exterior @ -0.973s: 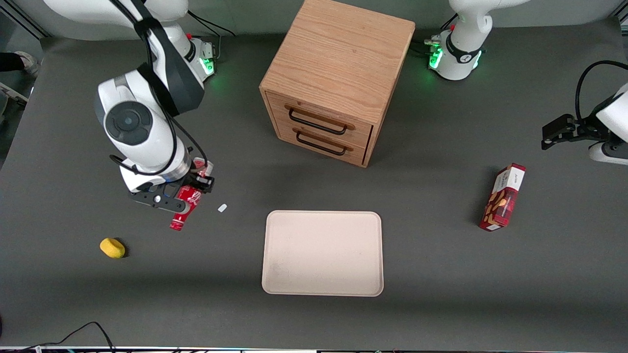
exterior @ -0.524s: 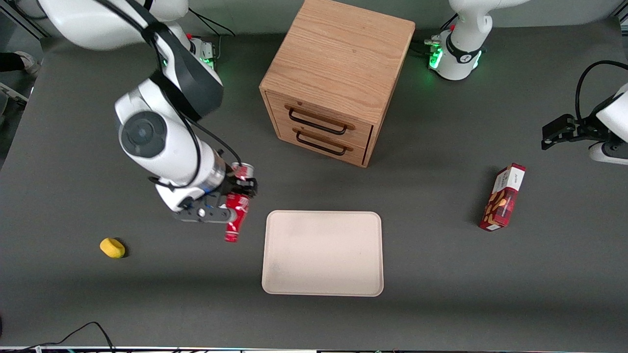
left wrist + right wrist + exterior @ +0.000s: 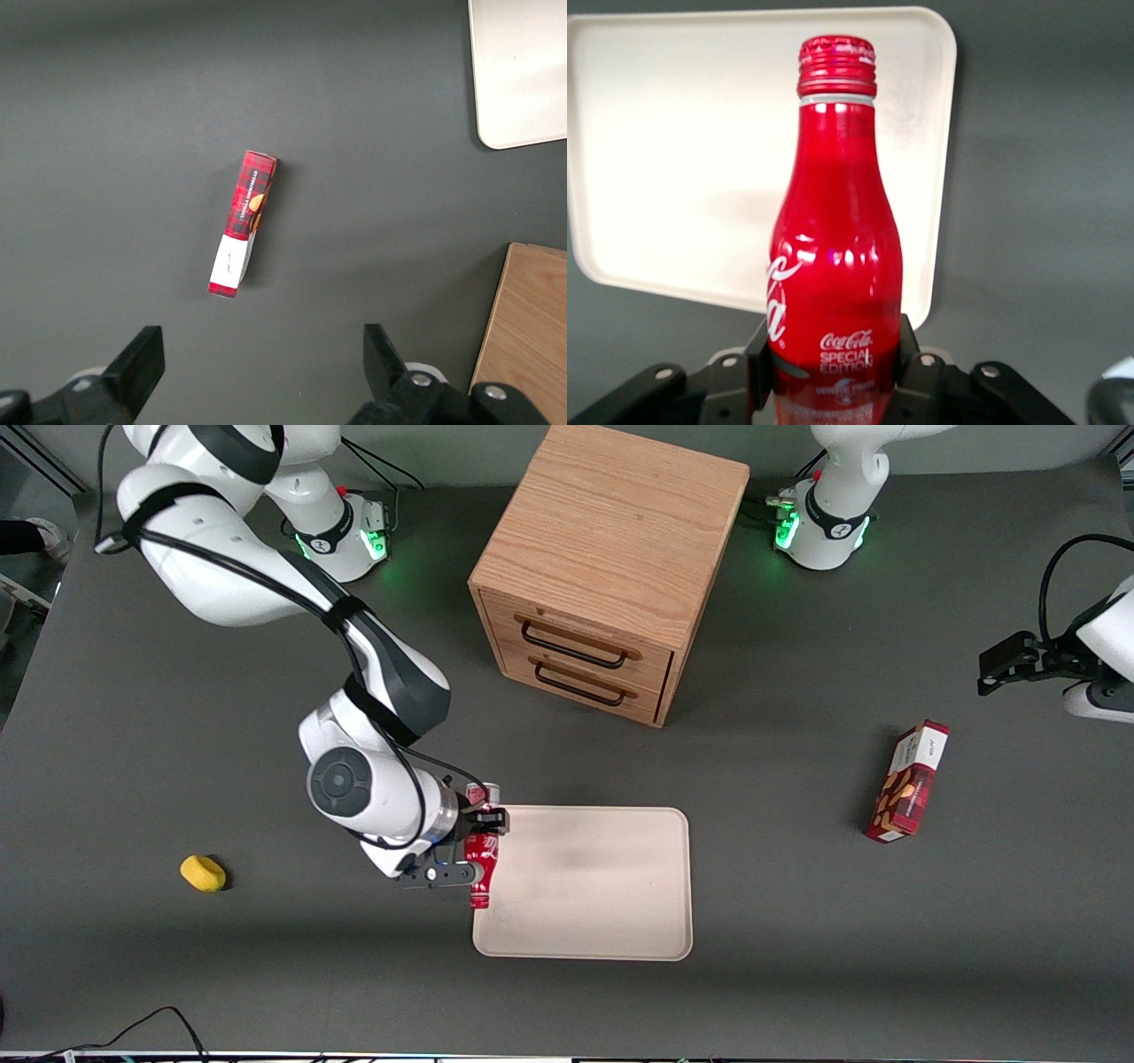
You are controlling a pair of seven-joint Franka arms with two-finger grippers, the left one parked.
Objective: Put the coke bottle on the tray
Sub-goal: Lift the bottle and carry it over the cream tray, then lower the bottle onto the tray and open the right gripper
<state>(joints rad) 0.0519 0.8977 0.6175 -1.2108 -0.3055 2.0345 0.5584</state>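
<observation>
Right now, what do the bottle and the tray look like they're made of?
Bottle, shut in the gripper over the tray's edge: glossy red, sharp highlights, ribbed cap; probably painted metal, possibly plastic. Tray: matte beige, no glare, moulded rounded rim; likely plastic or pressed fibre.

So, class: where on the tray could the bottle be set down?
The whole tray lies bare, so anywhere on it. The gripper holds the bottle over the tray's edge toward the working arm; only that edge is crowded.
</observation>
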